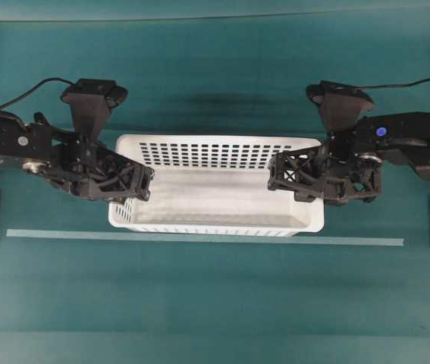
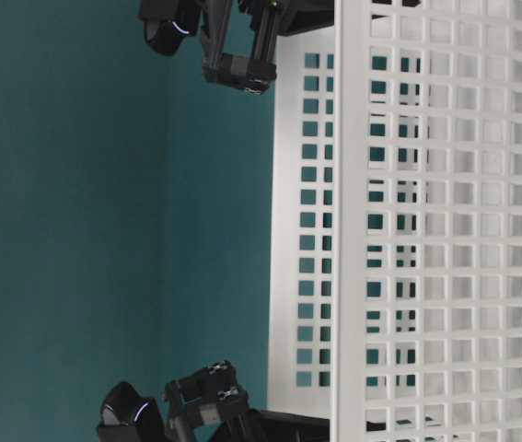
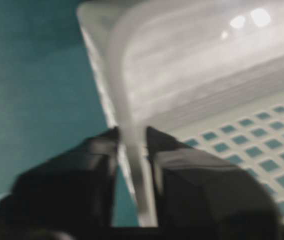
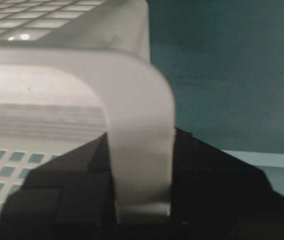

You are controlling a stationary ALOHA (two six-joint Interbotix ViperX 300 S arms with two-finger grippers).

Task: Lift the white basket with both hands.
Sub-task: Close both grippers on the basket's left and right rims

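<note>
Overhead: rectangular white perforated plastic basket (image 1: 215,189) sitting on teal cloth-covered bench (image 1: 215,303), behind a pale tape strip (image 1: 199,238). Black lattice left end effector (image 1: 131,186) and right end effector (image 1: 287,176) gripping opposite short ends. Wrist views: each pair of jaws clamping the smooth rolled rim.

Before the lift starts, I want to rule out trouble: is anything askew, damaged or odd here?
Nothing stands out. The white basket sits square to the tape line, looks intact and empty. The left gripper and right gripper each straddle an end wall's rim.
</note>
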